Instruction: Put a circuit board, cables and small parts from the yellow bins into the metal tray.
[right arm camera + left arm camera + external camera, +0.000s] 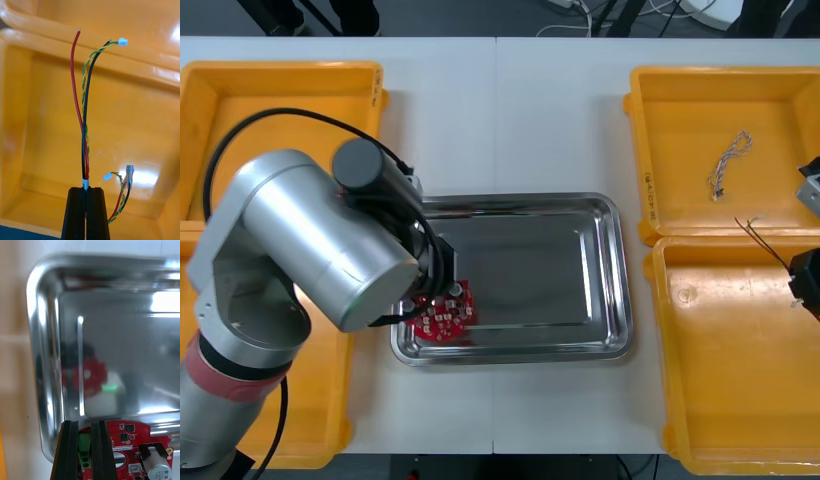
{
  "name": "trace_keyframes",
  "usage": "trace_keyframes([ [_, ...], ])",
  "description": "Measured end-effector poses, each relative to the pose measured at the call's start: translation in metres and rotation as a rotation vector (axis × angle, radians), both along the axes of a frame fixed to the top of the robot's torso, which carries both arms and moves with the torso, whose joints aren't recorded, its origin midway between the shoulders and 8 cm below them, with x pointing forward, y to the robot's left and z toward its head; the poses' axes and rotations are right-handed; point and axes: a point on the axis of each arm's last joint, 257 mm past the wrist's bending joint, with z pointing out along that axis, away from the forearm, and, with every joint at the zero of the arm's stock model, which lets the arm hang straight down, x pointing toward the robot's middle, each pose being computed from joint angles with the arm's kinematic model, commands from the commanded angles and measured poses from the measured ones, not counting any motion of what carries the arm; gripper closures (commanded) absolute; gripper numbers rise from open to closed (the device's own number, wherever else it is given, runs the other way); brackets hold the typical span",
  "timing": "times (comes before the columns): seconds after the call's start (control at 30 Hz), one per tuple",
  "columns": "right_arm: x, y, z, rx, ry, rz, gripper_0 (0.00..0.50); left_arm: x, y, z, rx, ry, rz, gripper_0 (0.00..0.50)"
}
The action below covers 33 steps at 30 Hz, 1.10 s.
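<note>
My left gripper (85, 423) is shut on the green connector of a round red circuit board (131, 442). It holds the board just over the near-left corner of the shiny metal tray (35, 315). From the front, the board (445, 312) shows at that corner of the tray (620, 280), mostly under the left arm. My right gripper (86, 189) is shut on a bundle of red, black and twisted yellow-green cables (84, 112), held above the floor of a yellow bin (37, 112). That gripper (808, 285) sits at the right edge, over the near right bin (720, 380).
A twisted blue and white cable (730, 160) lies in the far right bin (700, 110). Two more yellow bins (280, 90) stand at the left, partly covered by the left arm. Most of the tray floor is bare.
</note>
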Motion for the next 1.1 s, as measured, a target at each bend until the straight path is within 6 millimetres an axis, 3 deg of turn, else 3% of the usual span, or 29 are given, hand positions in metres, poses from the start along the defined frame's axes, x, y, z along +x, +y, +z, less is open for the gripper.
trace_keyframes([
  [0.13,0.009,0.013,0.015,0.019,-0.033,0.04,0.5,-0.005,-0.009,-0.018,0.028,0.038,-0.004,0.5],
  [0.43,0.017,0.041,0.036,0.048,-0.07,0.117,0.5,0.004,-0.027,-0.022,-0.013,0.024,-0.004,0.5],
  [0.8,0.012,0.091,0.028,-0.044,-0.078,0.283,0.5,0.026,-0.033,-0.044,-0.034,0.008,0.003,0.5],
  [1.1,0.015,0.112,0.031,-0.025,-0.086,0.295,0.5,0.041,-0.033,-0.049,-0.05,-0.035,0.016,0.5],
])
